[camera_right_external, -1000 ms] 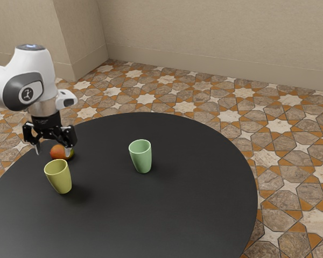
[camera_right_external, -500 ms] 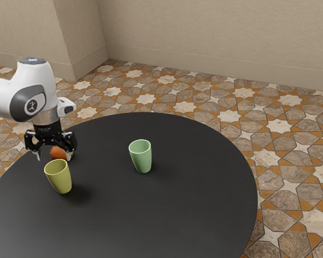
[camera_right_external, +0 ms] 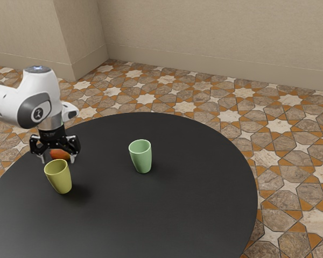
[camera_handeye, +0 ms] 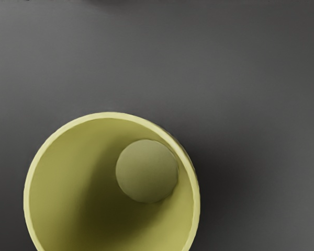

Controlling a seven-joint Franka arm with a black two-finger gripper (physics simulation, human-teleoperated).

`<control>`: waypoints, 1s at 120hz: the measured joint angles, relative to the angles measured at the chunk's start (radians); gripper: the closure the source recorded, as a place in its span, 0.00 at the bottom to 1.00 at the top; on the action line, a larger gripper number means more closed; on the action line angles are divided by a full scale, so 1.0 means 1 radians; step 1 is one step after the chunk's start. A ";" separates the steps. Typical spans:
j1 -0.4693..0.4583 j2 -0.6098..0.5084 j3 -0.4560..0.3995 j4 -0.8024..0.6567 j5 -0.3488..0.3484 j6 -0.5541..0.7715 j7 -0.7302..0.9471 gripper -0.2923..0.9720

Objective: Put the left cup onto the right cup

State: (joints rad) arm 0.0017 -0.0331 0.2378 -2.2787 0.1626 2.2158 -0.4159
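On the exterior view's left, a yellow-green cup [camera_right_external: 58,176] stands upright on the round black table [camera_right_external: 167,209]. A light green cup [camera_right_external: 140,156] stands upright near the table's middle, to the right of it. My gripper [camera_right_external: 57,159] hangs open just above and behind the yellow-green cup's rim, with a small fruit between its fingers. In the wrist view I look straight down into the yellow-green cup [camera_handeye: 112,183], which is empty, with bare table [camera_handeye: 225,78] around it.
A small orange-red fruit [camera_right_external: 59,153] lies on the table between my gripper's fingers, close to the yellow-green cup. The table's edge curves past on the exterior view's left. A patterned tile floor [camera_right_external: 269,118] surrounds the table.
My arm has swung slightly toward the exterior view's right and come lower, bringing the open gripper closer over the yellow-green cup. Both cups and the fruit have stayed put.
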 joint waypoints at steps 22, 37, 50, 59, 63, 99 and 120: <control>0.011 0.023 0.000 0.002 0.000 0.029 -0.005 0.23; 0.016 0.030 0.000 0.002 -0.001 0.040 -0.008 0.23; 0.020 0.040 0.000 0.003 -0.005 0.050 -0.010 0.23; 0.022 0.048 0.000 0.003 -0.008 0.062 -0.012 0.23; 0.022 0.050 0.000 0.003 -0.009 0.066 -0.012 0.23; 0.000 0.072 0.000 0.007 -0.013 0.089 -0.016 0.23; -0.011 0.089 0.000 0.012 -0.014 0.105 -0.018 0.23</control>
State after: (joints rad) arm -0.0098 0.0562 0.2377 -2.2669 0.1483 2.3212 -0.4341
